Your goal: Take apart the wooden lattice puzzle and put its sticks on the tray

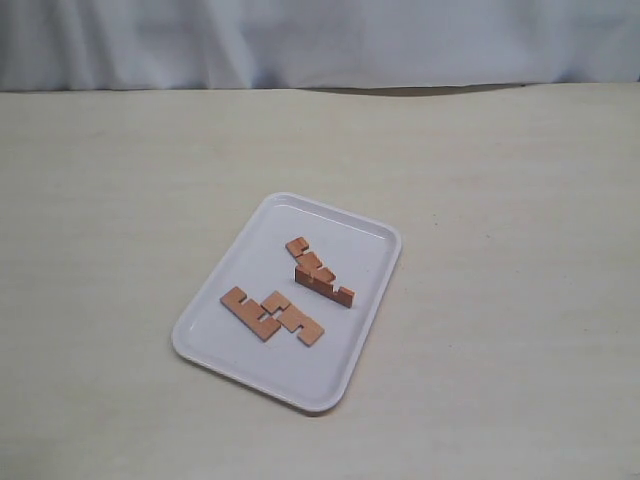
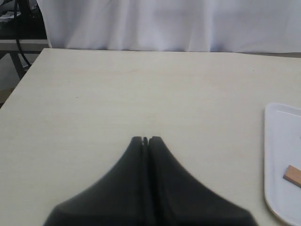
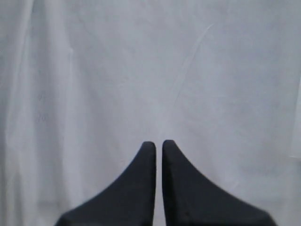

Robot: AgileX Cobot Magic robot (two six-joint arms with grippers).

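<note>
The white tray (image 1: 262, 365) lies at the table's middle in the exterior view. No assembled lattice puzzle shows; the reddish-brown sticks lie separately on the tray. Two flat sticks (image 1: 250, 313) (image 1: 293, 319) touch side by side near its front left. Another flat stick (image 1: 310, 258) lies further back, with a stick (image 1: 323, 283) standing on edge against it. Neither gripper appears in the exterior view. My left gripper (image 2: 146, 139) is shut and empty over bare table, with the tray's rim (image 2: 282, 141) and one stick end (image 2: 293, 175) off to its side. My right gripper (image 3: 159, 142) is shut, empty, facing the curtain.
A white curtain (image 1: 320, 40) hangs along the far edge of the pale wooden table (image 1: 100, 200). In the left wrist view a table corner (image 2: 44, 51) shows, with dark frame parts and cables (image 2: 19, 28) beyond it.
</note>
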